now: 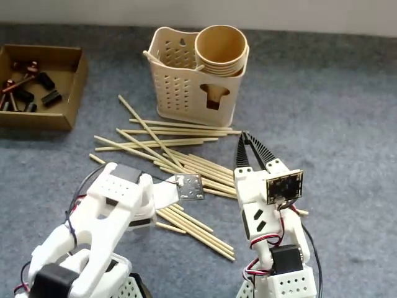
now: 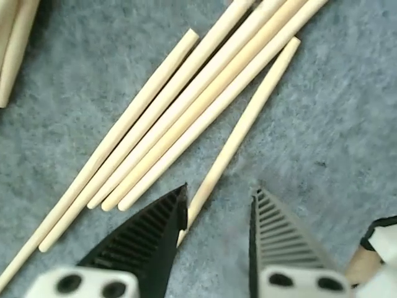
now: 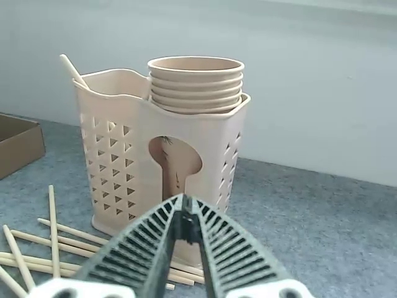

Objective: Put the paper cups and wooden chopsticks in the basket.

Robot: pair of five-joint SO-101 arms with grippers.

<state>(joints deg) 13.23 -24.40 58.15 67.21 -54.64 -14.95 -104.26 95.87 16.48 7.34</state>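
Picking up chopsticks looks like the step in hand. The stack of paper cups already sits in the right-hand compartment of the basket, while most of the wooden chopsticks lie scattered on the grey carpet in front of it.

The left gripper hangs low over the pile with its jaws moderately apart and nothing held. One loose chopstick runs slantwise with its near end between them, close against the dark jaw. The next move calls for a slight drop and a squeeze on that stick alone, keeping clear of the bundle just beside it. A thin round stick on soft pile may roll or tilt as the jaws meet.

The right gripper is closed and empty, its tips pointing at the basket from near its foot.

The left wrist view settles how stick and jaws stand, which the high view leaves hidden under the arm's body. The right wrist view gives the basket side-on, with the cups nested above the rim and one chopstick leaning out of the other compartment. The high view adds the layout, including a cardboard box of small parts well off to one side.
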